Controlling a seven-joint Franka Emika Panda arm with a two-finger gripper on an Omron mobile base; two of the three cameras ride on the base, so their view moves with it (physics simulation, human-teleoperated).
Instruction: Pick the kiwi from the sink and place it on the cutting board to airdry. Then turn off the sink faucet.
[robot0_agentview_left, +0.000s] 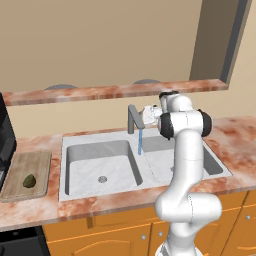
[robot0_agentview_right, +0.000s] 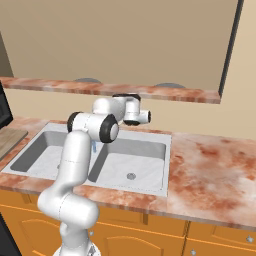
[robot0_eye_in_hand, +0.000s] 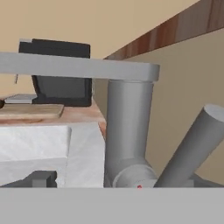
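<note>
Claw (robot0_agentview_left: 146, 114) spread wide, holding nothing, right up at the sink faucet (robot0_agentview_left: 132, 119).

Likely it sits there to reach the faucet's thin lever, since a blue stream runs from the spout into the sink (robot0_agentview_left: 80, 142). Both basins hold no fruit. The kiwi (robot0_agentview_left: 29, 180) lies on the cutting board (robot0_agentview_left: 36, 161), left of the sink, so only shutting off the water seems left.
</note>
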